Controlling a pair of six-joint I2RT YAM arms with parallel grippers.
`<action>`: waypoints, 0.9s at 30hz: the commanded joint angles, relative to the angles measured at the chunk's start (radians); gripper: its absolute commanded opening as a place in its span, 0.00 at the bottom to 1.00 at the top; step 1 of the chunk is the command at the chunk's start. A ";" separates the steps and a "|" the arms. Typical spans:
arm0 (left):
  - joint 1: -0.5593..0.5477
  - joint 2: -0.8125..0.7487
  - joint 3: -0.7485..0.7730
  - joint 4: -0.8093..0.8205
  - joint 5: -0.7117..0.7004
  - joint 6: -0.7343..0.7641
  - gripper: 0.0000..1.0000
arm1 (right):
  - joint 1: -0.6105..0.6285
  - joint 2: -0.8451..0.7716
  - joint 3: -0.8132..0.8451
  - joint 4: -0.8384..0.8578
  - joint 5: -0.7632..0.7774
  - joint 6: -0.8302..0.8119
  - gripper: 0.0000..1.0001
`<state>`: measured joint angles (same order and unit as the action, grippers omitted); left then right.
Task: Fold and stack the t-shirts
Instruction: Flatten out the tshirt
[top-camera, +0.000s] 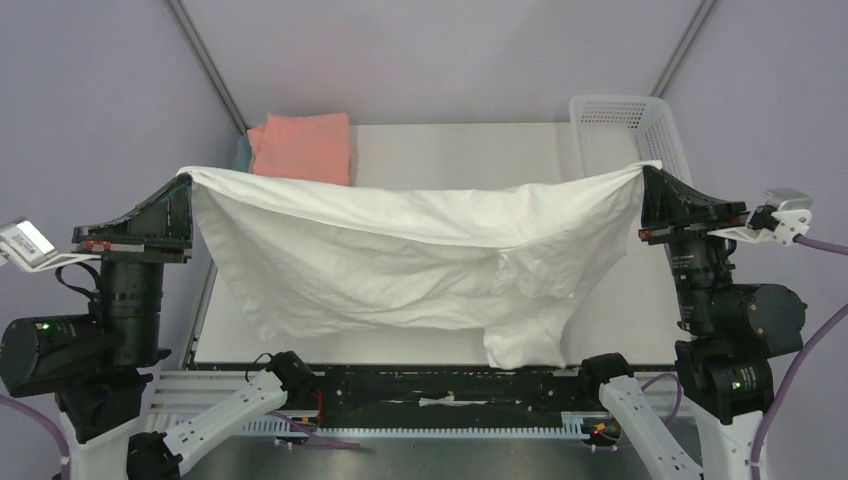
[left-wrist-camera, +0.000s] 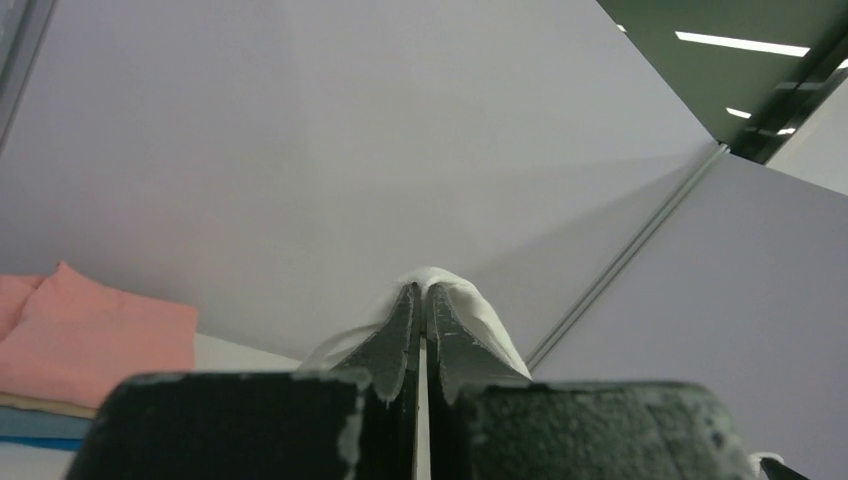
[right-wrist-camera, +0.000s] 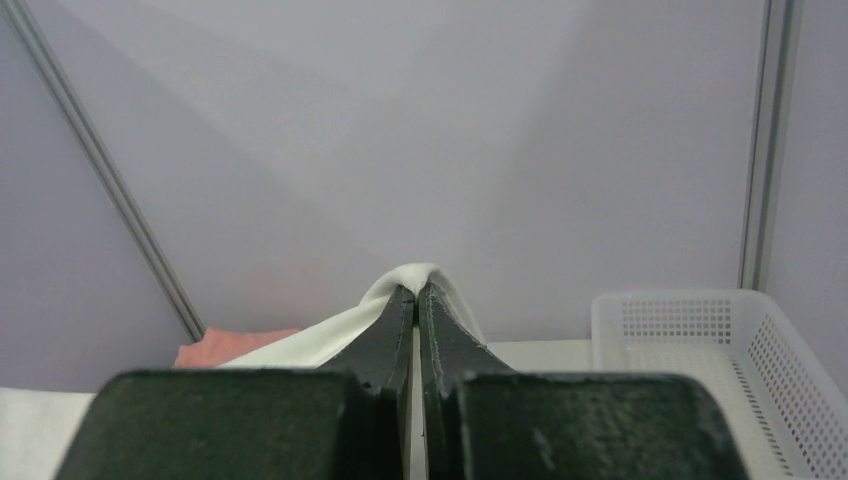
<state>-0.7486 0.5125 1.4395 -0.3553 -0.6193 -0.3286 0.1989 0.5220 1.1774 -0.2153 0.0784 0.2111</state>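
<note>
A large white t-shirt (top-camera: 400, 260) hangs stretched in the air between both arms, sagging in the middle, its lower edge reaching down near the table's front. My left gripper (top-camera: 186, 178) is shut on its left corner; white cloth (left-wrist-camera: 470, 305) wraps over the tips of my left gripper (left-wrist-camera: 424, 290). At the other end my right gripper (top-camera: 643, 170) is shut on the right corner, with cloth (right-wrist-camera: 410, 272) folded over the tips of that gripper (right-wrist-camera: 416, 290). A folded salmon-pink t-shirt (top-camera: 300, 145) tops a stack at the back left, a tan and a blue layer (left-wrist-camera: 30, 420) under it.
A white plastic lattice basket (top-camera: 625, 125) stands at the back right corner of the white table (top-camera: 460, 155). Grey walls close in behind and on both sides. The arm bases and a black rail (top-camera: 440, 385) run along the near edge.
</note>
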 joint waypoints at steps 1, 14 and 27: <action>0.002 0.089 -0.056 0.003 -0.088 0.053 0.02 | -0.001 0.040 -0.037 -0.082 -0.011 0.006 0.00; 0.328 0.561 -0.412 0.112 -0.153 -0.143 0.02 | -0.001 0.548 -0.384 0.279 0.076 0.040 0.00; 0.473 0.944 -0.464 0.156 0.098 -0.221 0.02 | -0.005 1.107 -0.117 0.258 -0.036 -0.005 0.78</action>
<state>-0.2844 1.4330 0.9401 -0.2153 -0.5884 -0.4934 0.1978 1.6417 0.9825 0.0448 0.0814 0.2317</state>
